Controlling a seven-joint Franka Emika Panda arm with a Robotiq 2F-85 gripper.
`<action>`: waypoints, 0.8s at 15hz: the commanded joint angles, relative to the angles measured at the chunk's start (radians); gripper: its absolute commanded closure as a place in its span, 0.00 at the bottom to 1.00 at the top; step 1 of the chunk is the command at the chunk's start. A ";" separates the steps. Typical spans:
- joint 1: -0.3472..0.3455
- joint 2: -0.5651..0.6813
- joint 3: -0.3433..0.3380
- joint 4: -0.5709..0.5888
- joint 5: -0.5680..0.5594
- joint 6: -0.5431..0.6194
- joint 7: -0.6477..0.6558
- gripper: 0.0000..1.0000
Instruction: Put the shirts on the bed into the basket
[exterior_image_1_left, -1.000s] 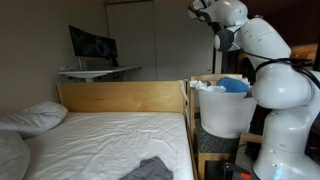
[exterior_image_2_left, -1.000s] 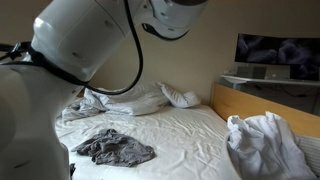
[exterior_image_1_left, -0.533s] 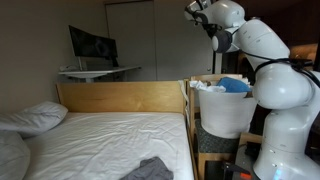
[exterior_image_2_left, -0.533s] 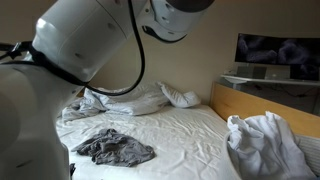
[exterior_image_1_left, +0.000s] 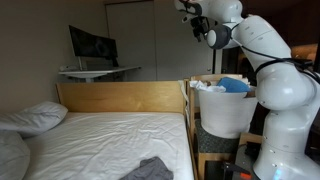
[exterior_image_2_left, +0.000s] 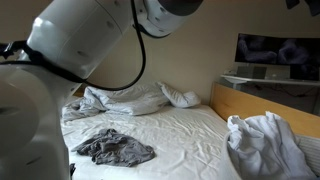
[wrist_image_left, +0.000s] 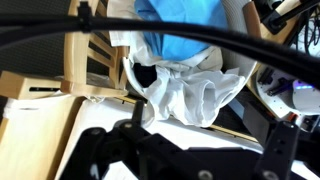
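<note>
The wide bed with its white sheet (exterior_image_1_left: 90, 140) fills the 8 o'clock half of an exterior view. The pale wooden headboard (exterior_image_1_left: 120, 97) runs across its far side, and two white pillows (exterior_image_1_left: 35, 117) sit at 9 o'clock. My big white robot arm (exterior_image_1_left: 270, 60) stands at 3 o'clock, reared up tall. Just below its elbow, against the bed's wooden side rail, is the round white plastic basket (exterior_image_1_left: 225, 115), already heaped with blue and white laundry. From the wrist view I look straight down on that heap, with the blue cloth (wrist_image_left: 185, 25) at 12 o'clock and the white cloth (wrist_image_left: 190, 95) at centre. The crumpled dark grey shirt (exterior_image_2_left: 115, 148) lies flat on the sheet at 7 o'clock in an exterior view, well apart from the basket. A pale rumpled cloth (exterior_image_2_left: 100, 100) lies by the pillows; I cannot tell if it is a shirt. The gripper (exterior_image_1_left: 188, 10) is up at 1 o'clock, high above the basket; its fingers are wide apart. I judge I am between drops. Next I must swing over the rail, descend onto the grey shirt and pinch a fold. The rail and the basket rim are the edges to clear; above the mattress the room is open.
</note>
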 joint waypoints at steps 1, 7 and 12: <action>0.046 -0.096 0.012 -0.071 0.029 -0.075 -0.129 0.00; 0.107 -0.140 0.004 -0.051 0.012 -0.144 -0.199 0.00; 0.099 -0.083 -0.003 0.025 0.009 -0.176 -0.214 0.00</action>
